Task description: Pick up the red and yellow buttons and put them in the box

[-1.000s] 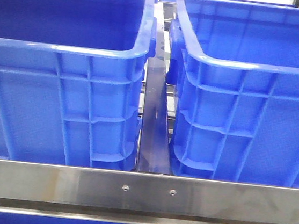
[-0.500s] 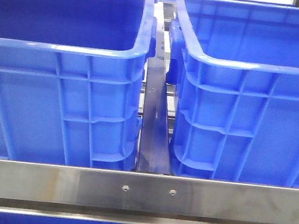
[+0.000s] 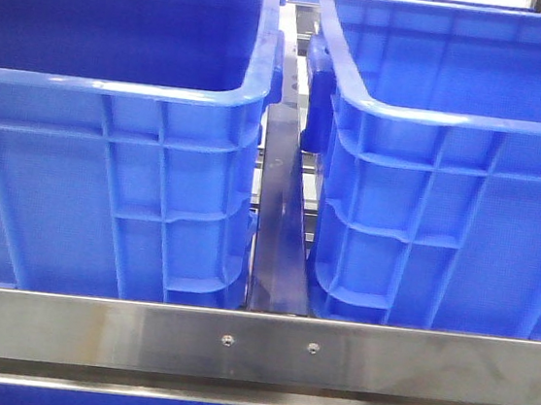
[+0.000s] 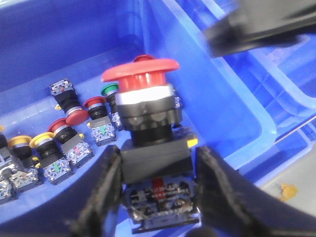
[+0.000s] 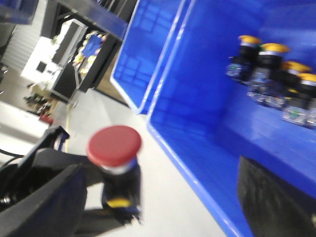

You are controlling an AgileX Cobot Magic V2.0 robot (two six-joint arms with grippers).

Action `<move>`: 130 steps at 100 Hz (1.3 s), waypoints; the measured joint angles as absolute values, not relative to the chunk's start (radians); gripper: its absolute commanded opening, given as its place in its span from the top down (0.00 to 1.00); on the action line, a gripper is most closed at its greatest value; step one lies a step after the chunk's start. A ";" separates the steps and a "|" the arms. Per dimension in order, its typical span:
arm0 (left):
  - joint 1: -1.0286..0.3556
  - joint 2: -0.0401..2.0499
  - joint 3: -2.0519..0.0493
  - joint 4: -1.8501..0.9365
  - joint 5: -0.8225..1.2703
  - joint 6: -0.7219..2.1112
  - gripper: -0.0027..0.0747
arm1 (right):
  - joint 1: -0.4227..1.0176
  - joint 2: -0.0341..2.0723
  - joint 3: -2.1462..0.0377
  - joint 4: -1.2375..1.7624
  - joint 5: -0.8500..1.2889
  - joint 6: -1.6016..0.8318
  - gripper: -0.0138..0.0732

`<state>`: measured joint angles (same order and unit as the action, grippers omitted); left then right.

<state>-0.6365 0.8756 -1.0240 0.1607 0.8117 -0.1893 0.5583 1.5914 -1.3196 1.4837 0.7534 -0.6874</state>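
Gripping a red mushroom-head button [image 4: 146, 101] by its black body, our left gripper [image 4: 157, 190] had both fingers [image 4: 101, 192] pressed against the block's sides, with the red cap upright above them. Under it lay a blue bin [image 4: 207, 94], and on that bin's floor we saw loose buttons [image 4: 64, 143] with red, yellow and green caps, well apart from the held one. The bin's rim ran close beside the held button, and past the rim lay a neighbouring bin and a strip of grey floor.

Our right gripper [image 5: 158, 197] stood wide, its two dark fingers [image 5: 44, 197] far apart and touching nothing. Between them, blurred, we saw the red-capped button again, over open grey floor just outside a blue bin edge [image 5: 168, 133]; yellow-capped buttons [image 5: 276, 79] sat inside that bin.

From the front we saw two blue crates [image 3: 111, 145] side by side behind a steel rail [image 3: 253, 352], a narrow gap between them.
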 measured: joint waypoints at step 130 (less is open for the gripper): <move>-0.637 0.873 -1.024 0.159 0.807 -0.189 0.23 | 0.689 1.751 -1.506 1.528 0.783 -0.690 0.77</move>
<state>-0.6365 0.8734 -1.0240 0.1589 0.8065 -0.1893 0.6885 1.7510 -1.5062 1.5280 0.7828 -0.6897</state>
